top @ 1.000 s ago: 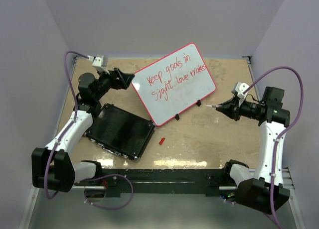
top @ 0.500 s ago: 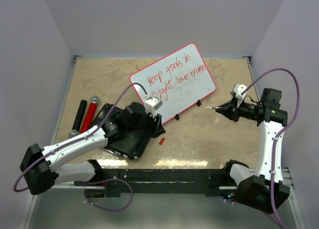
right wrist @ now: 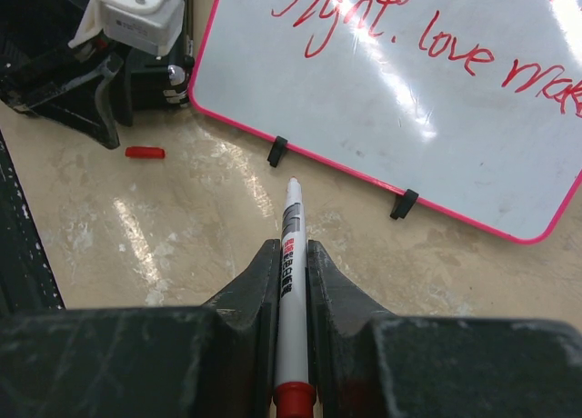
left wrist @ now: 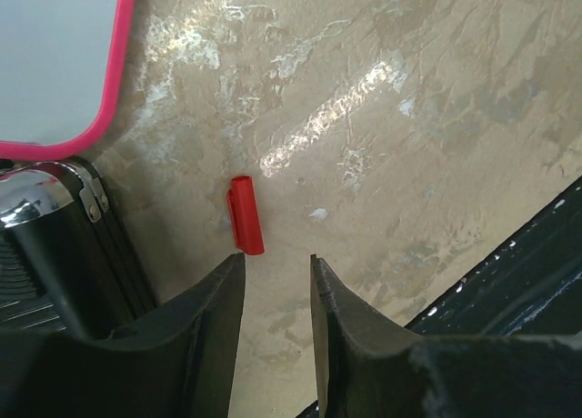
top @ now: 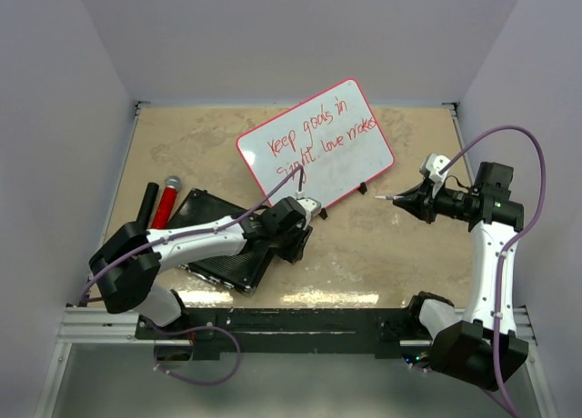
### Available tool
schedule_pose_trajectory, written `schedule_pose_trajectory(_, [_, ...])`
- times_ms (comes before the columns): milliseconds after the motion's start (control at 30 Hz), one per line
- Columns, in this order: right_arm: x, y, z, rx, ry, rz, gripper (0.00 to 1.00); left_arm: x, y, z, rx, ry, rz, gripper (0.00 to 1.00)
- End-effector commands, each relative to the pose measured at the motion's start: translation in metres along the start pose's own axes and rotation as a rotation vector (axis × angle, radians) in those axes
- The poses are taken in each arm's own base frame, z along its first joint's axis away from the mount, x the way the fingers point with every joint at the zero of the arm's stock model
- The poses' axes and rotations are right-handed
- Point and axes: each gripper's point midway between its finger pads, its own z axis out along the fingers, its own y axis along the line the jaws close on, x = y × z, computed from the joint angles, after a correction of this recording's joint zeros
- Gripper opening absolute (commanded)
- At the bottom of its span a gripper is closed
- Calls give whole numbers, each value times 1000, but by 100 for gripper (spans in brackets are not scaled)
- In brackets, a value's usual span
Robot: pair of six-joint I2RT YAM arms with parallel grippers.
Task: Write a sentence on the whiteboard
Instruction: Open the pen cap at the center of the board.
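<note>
Smooth whiteboard [top: 341, 177], thin red rim, perhaps plastic

Red-rimmed white whiteboard [top: 350, 170], red sentence [top: 320, 138], white marker [right wrist: 291, 220]

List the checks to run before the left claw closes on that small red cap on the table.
1. The left claw is open and holds nothing: ok.
2. The red cap sits between the fingers: not ok. It lies just ahead of the tips, off toward the finger nearer the black slab.
3. The cap lies apart from the slab and the whiteboard: ok.
4. The right claw is shut on the marker, tip bare: ok.
5. The right arm is out of the way: ok, it sits to the right of the board.
</note>
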Motion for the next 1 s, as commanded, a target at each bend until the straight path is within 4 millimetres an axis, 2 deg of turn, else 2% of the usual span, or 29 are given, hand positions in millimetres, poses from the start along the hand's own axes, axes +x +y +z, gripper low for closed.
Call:
schedule_pose_trajectory(0, [-4,0,0,1,-10,-46,0,-9,-5,9,-7,-2,11,38])
schedule_pose_trajectory(133, [-4,0,0,0,-9,-43,0,-9,-8,17,-11,17,16,37])
schedule_pose_trajectory(233, [-3,0,0,1,-7,-41,0,-6,-1,26,-62,32,18,34])
schedule_pose_trajectory(533, [-2,0,0,1,-7,-41,0,16,13,41,-144,115,39,28])
schedule_pose_trajectory(700, [-3,1,0,2,-7,-44,0,29,18,49,-159,162,47,19])
schedule_pose_trajectory(933, [-2,2,0,-3,-6,-44,0,41,26,55,-215,211,84,19])
schedule_pose_trajectory(967, [-2,2,1,-5,-4,-43,0,41,26,55,-221,207,94,15])
